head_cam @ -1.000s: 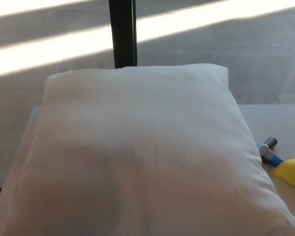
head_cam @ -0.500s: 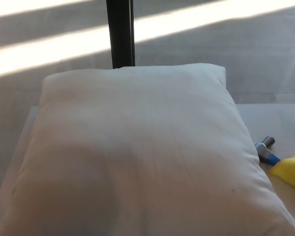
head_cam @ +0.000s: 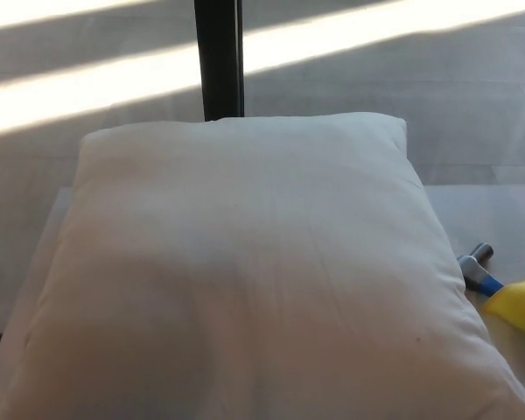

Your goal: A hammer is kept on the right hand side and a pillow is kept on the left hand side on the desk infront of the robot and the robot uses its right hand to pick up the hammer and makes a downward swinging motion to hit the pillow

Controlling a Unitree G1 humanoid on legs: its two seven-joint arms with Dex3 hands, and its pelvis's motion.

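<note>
Lying at the pillow's right edge, hammer (head_cam: 479,269): only part of it shows, a grey metal head pointing up and away, then a blue stretch of handle running down and to the right.
Hammer, contact: its lower end disappears beneath a yellow object; whether the head touches the pillow cannot be told, though it sits just beside the pillow's side seam.
Yellow object (head_cam: 520,304): bright yellow, cut off by the right border of the view, lying on the desk over the hammer's handle; what it is cannot be told.
Pillow (head_cam: 245,280): white, plump and square-ish, filling most of the view, its far corners rounded, its near edge running out of the bottom of the view.
Desk (head_cam: 499,219): pale surface, bare to the right of the pillow above the hammer, with a thin strip also showing along the pillow's left side.
Floor (head_cam: 376,79): grey, crossed by bright slanting bands of sunlight beyond the desk.
Post (head_cam: 219,57): dark and upright, standing behind the pillow's far edge.
Robot hands: neither one appears anywhere in the view, so how far their fingers are spread, or whether they grasp anything, cannot be told.
</note>
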